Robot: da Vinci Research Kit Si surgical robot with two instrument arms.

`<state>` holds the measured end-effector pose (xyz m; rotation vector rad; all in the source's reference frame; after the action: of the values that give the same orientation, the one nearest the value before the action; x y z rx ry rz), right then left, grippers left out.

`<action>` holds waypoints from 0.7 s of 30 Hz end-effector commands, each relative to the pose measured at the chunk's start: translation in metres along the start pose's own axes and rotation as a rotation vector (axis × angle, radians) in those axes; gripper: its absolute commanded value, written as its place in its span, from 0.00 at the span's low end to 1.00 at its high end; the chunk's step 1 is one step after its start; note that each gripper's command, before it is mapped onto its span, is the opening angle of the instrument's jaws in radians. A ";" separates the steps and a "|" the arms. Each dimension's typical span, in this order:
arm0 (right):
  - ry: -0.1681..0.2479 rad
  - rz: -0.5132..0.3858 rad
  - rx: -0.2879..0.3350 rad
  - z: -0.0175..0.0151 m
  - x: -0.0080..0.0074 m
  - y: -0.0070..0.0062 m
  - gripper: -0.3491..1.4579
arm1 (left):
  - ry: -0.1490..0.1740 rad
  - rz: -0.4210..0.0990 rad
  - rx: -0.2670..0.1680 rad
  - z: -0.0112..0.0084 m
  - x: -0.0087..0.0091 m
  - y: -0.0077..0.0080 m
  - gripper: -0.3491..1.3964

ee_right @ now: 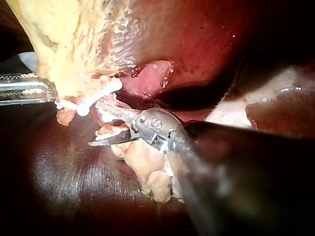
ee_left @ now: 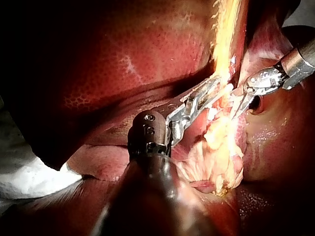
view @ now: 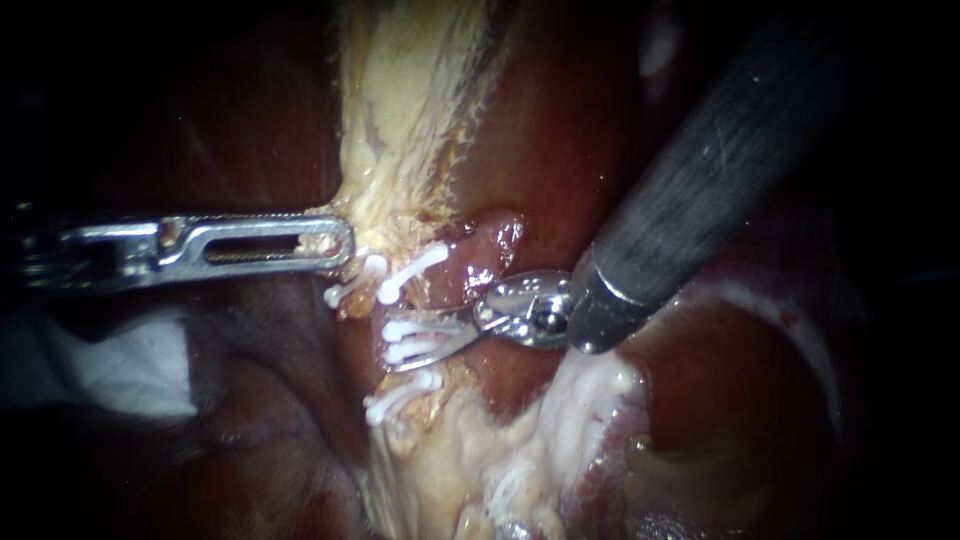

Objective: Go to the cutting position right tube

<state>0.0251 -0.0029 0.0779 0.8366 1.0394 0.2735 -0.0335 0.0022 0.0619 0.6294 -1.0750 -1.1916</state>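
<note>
Cannot follow the shaft of the left instrument (view: 338, 243) past the dark left edge of the endoscope view; blurred to a dark mass in its own wrist view. Cannot see its jaw tips, sunk into and closed on the yellowish tissue (view: 400, 120). Cannot make out the blade tips of the right instrument (view: 425, 345) among the white clips (view: 415, 272), nor anything beneath those clips. Cut off at the upper right edge: the right shaft, also smeared out of focus in the right wrist view. Too dim to identify: pale patch (view: 120, 365) at lower left.
</note>
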 end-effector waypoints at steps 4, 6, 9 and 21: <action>-0.003 -0.001 0.001 -0.0003 0.0000 -0.0001 0.90 | 0.000 0.000 0.000 0.0000 0.0000 0.0000 0.00; -0.006 -0.002 0.003 -0.0006 -0.0001 -0.0004 0.90 | 0.000 0.000 0.000 -0.0001 0.0000 0.0000 0.00; -0.013 -0.002 0.007 -0.0014 -0.0002 -0.0010 0.90 | 0.001 0.000 0.001 -0.0002 0.0000 0.0000 0.00; 0.005 0.018 -0.028 -0.0074 0.0017 -0.0022 0.90 | 0.002 0.000 0.002 -0.0004 -0.0001 0.0000 0.00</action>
<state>0.0191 0.0003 0.0734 0.8181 1.0293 0.3077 -0.0331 0.0023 0.0618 0.6321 -1.0748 -1.1902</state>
